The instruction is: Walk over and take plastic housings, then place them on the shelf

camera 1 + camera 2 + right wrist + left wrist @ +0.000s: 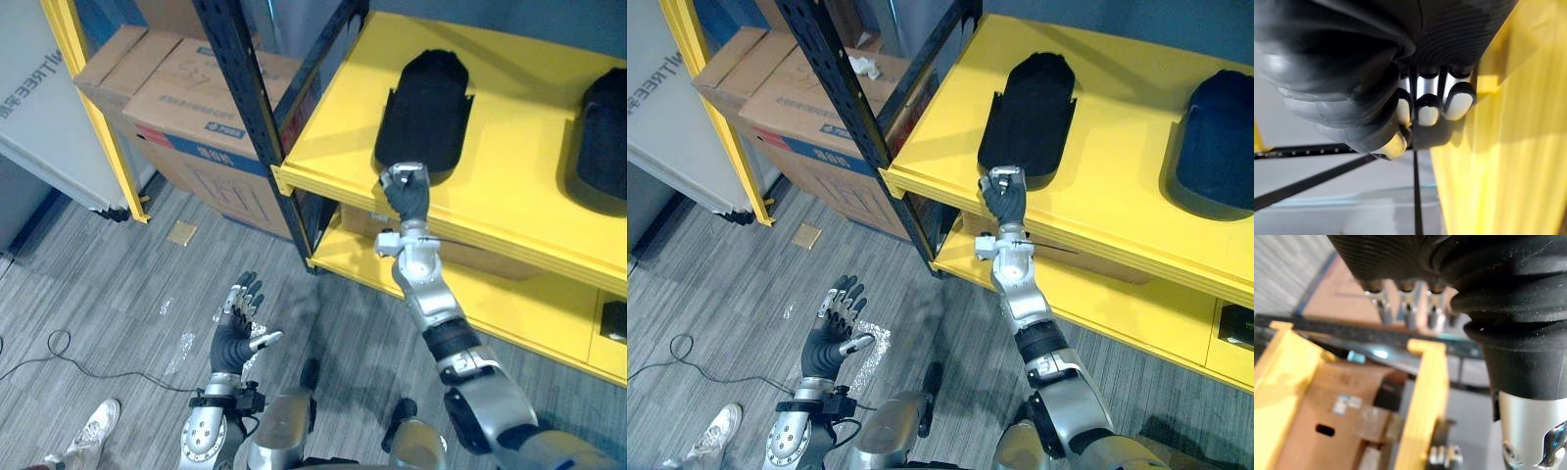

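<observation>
Grey plank floor (pixel 118 284) runs under a yellow shelf (pixel 509 196) on black uprights (pixel 250 98). One black plastic housing (pixel 426 108) lies flat on the top board. A second housing (pixel 602 137) lies further right on the same board, cut off by the frame edge.

The right hand (pixel 405 194) sits at the board's front edge, just at the near end of the first housing. Its fingers (pixel 1426 108) are curled in, with nothing between them. Whether it touches the housing cannot be told.

The left hand (pixel 235 338) is held out forward about as high as the right, fingers spread and empty.

Cardboard boxes (pixel 196 98) behind the upright carry blue stickers whose print is too small to make out. Grey lettering on a white panel (pixel 49 117) is cut short. A person's shoe (pixel 93 426) pokes in, the leg cropped.
</observation>
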`<state>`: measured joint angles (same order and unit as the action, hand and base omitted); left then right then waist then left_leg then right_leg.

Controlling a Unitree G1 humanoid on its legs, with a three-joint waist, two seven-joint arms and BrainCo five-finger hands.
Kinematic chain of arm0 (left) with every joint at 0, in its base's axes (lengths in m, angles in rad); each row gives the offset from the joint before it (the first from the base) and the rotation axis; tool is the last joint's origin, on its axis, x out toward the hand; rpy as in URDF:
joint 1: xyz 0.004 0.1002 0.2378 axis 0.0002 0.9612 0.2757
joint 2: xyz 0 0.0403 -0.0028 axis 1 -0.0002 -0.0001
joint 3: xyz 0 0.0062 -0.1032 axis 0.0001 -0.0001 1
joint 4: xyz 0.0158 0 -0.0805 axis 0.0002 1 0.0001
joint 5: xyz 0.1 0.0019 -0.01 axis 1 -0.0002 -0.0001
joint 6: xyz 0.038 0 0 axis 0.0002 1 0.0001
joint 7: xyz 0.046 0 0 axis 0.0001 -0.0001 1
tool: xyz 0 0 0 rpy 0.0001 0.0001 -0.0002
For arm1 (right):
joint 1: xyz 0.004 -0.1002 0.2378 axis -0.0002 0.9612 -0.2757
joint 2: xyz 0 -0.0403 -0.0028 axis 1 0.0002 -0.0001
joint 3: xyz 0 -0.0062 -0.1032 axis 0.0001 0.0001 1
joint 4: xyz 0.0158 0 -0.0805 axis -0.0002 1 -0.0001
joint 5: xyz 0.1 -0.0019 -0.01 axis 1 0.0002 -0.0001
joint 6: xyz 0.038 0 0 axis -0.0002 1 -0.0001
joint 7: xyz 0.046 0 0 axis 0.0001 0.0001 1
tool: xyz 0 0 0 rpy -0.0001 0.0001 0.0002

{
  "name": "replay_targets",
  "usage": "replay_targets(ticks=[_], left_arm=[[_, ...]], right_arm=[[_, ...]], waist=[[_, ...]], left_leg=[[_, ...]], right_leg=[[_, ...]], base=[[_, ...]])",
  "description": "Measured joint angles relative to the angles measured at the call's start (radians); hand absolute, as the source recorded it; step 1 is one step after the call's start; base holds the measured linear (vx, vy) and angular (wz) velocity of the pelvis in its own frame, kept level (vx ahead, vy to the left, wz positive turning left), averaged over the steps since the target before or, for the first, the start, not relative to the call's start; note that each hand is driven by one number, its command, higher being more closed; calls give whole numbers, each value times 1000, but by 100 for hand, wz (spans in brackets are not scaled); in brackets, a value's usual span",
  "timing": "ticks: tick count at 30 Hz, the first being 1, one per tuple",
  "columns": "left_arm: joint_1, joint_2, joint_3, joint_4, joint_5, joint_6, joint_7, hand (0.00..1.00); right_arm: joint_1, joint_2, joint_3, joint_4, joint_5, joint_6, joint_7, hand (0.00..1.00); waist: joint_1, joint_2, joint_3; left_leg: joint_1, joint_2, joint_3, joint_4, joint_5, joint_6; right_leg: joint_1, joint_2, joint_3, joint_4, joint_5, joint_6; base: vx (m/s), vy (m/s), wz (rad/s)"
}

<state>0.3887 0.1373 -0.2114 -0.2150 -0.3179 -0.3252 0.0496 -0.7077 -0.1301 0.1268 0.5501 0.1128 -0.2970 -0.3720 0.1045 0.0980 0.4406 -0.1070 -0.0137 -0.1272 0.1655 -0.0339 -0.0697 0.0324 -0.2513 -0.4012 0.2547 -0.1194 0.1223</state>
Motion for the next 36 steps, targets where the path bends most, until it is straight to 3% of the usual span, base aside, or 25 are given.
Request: replay_targets(ticks=[11, 16, 26, 30, 33, 36], left_arm=[[-42, -27, -9, 65, -29, -4, 16, 0], [-44, -27, -12, 70, -29, -5, 15, 0], [-43, -27, -12, 69, -29, -14, 8, 0], [-30, -28, -11, 69, -78, -21, -8, 0], [-14, -29, -9, 98, -73, -19, -8, 0], [-14, -30, -7, 162, -54, -4, 18, 0]], right_arm=[[-119, -79, -57, 102, 0, -26, 6, 100], [-125, -85, -56, 105, -3, -32, 1, 100], [-125, -86, -46, 87, -8, -43, -28, 100], [111, -25, -22, -233, -12, -53, -66, 100], [406, 39, 32, -558, -116, -62, -86, 100], [601, 47, 3, -760, -195, -88, -142, 100]], waist=[[29, 39, 20], [45, 42, 22], [45, 52, 29], [30, 31, 37], [-11, -16, 14], [-49, -64, -42]], left_leg=[[-34, -4, -13, 0, 14, -3], [-34, 0, -7, -3, 16, -6], [-32, -1, 1, -3, 17, -7], [-2, 11, 21, -25, 15, -7], [39, 35, 80, -56, 1, -4], [47, 50, 140, -55, -22, -1]], right_leg=[[-52, -15, -6, 68, -30, -3], [-69, -18, 1, 91, -42, -6], [-80, -24, 13, 99, -50, -12], [-57, -8, 30, 61, -39, -2], [-30, 25, 77, -14, 0, 3], [-30, 44, 126, -73, 38, 9]], base=[[-12, -18, 5], [4, -34, -2], [4, -4, -2], [47, -18, -15], [115, -12, -50], [118, 33, -65]])
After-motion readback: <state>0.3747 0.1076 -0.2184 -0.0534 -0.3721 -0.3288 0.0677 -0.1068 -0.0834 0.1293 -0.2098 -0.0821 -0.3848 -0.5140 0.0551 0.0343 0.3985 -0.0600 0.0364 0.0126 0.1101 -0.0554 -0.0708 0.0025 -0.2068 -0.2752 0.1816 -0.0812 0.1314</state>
